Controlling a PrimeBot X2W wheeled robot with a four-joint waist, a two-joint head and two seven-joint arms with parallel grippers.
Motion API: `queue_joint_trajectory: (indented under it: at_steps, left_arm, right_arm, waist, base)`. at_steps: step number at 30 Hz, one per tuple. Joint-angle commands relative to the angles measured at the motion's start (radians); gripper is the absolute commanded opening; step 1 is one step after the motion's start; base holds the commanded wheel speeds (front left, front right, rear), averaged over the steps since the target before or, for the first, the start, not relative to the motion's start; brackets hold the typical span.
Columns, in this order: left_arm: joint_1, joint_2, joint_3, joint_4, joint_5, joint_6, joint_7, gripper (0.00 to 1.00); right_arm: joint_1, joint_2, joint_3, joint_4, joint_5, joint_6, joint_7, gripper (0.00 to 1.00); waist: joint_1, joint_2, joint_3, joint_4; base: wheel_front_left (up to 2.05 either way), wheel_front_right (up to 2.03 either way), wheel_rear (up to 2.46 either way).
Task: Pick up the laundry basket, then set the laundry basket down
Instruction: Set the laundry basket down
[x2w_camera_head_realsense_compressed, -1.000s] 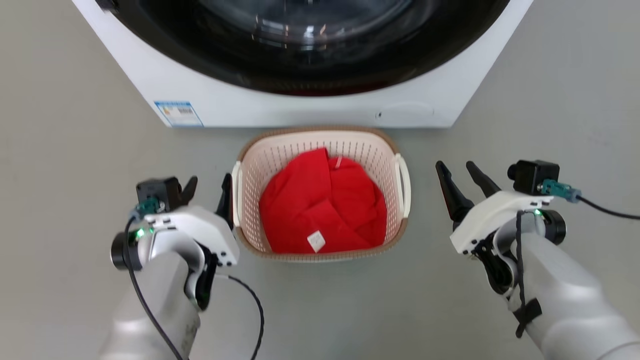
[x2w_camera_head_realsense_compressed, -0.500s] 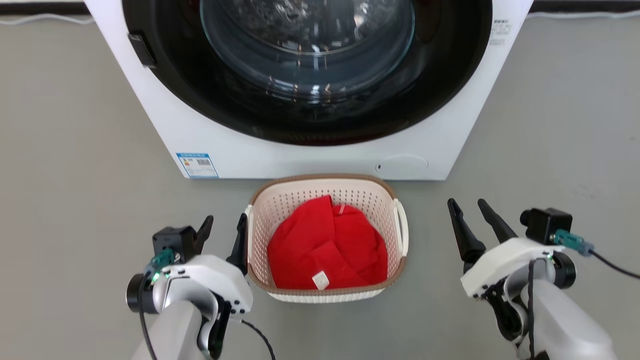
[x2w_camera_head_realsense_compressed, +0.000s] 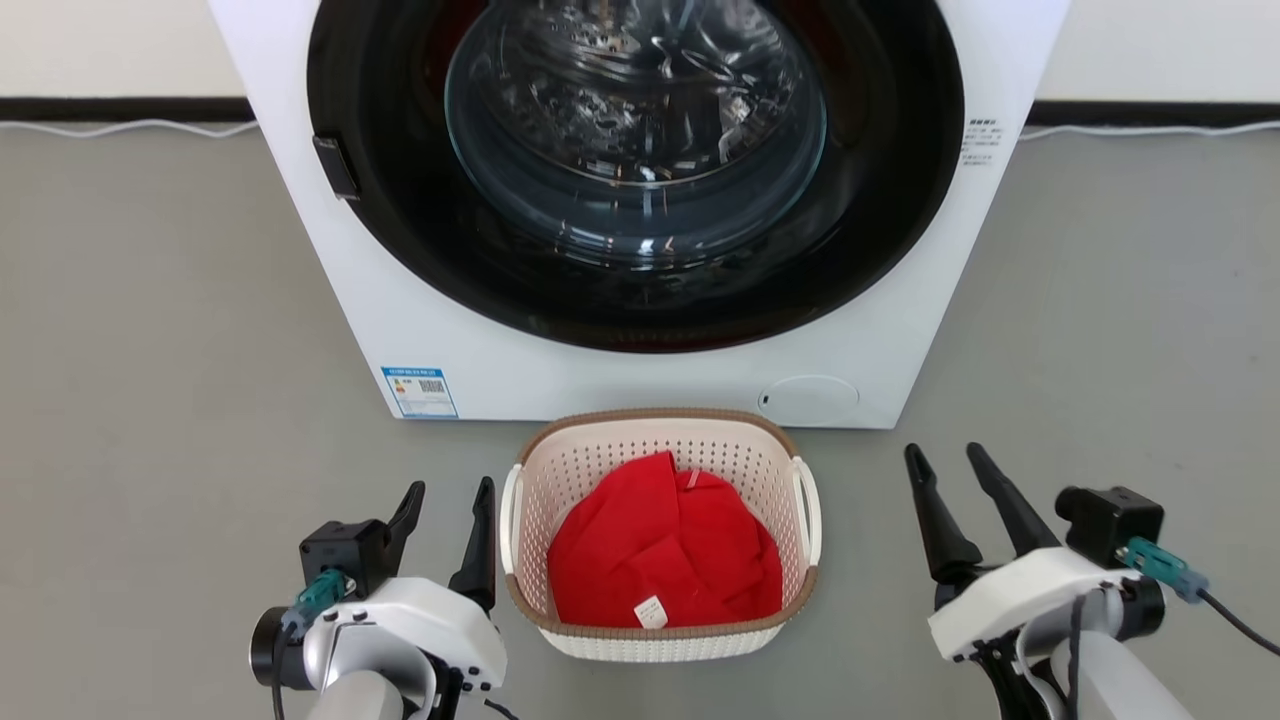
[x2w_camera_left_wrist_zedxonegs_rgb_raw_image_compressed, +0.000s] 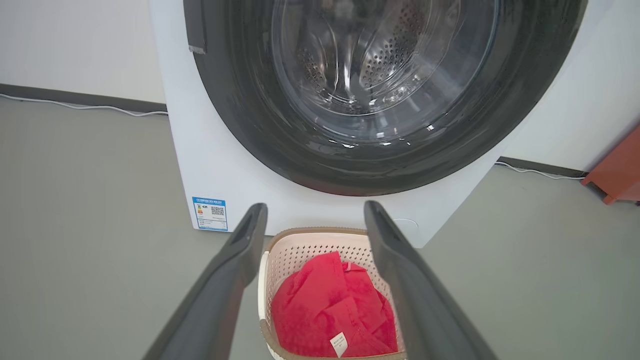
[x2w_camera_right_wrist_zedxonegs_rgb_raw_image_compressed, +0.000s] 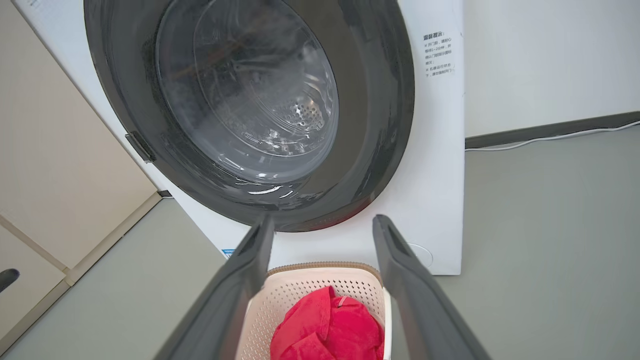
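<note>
The laundry basket (x2w_camera_head_realsense_compressed: 620, 458), cream-white with a brown rim, stands on the grey floor just in front of the washer, with a red garment (x2w_camera_head_realsense_compressed: 665, 555) inside it. My left gripper (x2w_camera_head_realsense_compressed: 450, 490) is open just left of the basket, its inner finger close beside the left loop handle (x2w_camera_head_realsense_compressed: 511, 520). My right gripper (x2w_camera_head_realsense_compressed: 943, 452) is open well to the right, a clear gap from the right handle (x2w_camera_head_realsense_compressed: 805, 510). In the left wrist view the basket (x2w_camera_left_wrist_zedxonegs_rgb_raw_image_compressed: 310, 250) lies between and beyond the open left gripper (x2w_camera_left_wrist_zedxonegs_rgb_raw_image_compressed: 315, 207). The right wrist view shows the basket (x2w_camera_right_wrist_zedxonegs_rgb_raw_image_compressed: 310, 282) below the open right gripper (x2w_camera_right_wrist_zedxonegs_rgb_raw_image_compressed: 324, 220).
A white front-loading washer (x2w_camera_head_realsense_compressed: 420, 330) with a dark round glass door (x2w_camera_head_realsense_compressed: 640, 130) stands directly behind the basket. A pale cable (x2w_camera_head_realsense_compressed: 130, 126) runs along the wall base. An orange-red object (x2w_camera_left_wrist_zedxonegs_rgb_raw_image_compressed: 617, 175) sits at the right; beige panels (x2w_camera_right_wrist_zedxonegs_rgb_raw_image_compressed: 50, 150) rise at the left.
The head camera has moved so the whole picture slid down, showing more of the washer and the wall. Both grippers stay open beside the basket, which rests on the floor.
</note>
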Motion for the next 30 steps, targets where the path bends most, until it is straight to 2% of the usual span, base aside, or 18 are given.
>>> queue_joint_trajectory:
  at_steps: [1, 7, 17, 30]
  left_arm:
    - [-0.002, 0.008, 0.037, -0.043, 0.012, 0.006, -0.006, 1.00]
    - [0.050, 0.006, 0.060, -0.118, 0.050, 0.028, -0.006, 1.00]
    - [0.125, -0.001, 0.083, -0.211, 0.089, 0.019, -0.006, 1.00]
    - [0.152, -0.009, 0.101, -0.244, 0.114, 0.020, -0.006, 1.00]
  right_arm:
    - [0.011, 0.003, 0.001, -0.043, -0.020, 0.007, -0.014, 1.00]
    - [0.073, 0.020, -0.052, -0.108, -0.062, 0.007, -0.014, 1.00]
    - [0.128, 0.032, -0.123, -0.158, -0.154, 0.007, -0.014, 1.00]
    - [0.159, 0.060, -0.167, -0.186, -0.219, 0.007, -0.014, 1.00]
  waist:
    - [0.0000, -0.0001, -0.012, 0.000]
    - [0.0000, -0.0001, -0.045, 0.002]
    - [0.0000, -0.0001, -0.074, 0.003]
    - [0.0000, -0.0001, -0.076, -0.005]
  base:
    - [0.00, 0.00, 0.00]
    - [0.00, 0.00, 0.00]
    - [0.00, 0.00, 0.00]
    - [0.00, 0.00, 0.00]
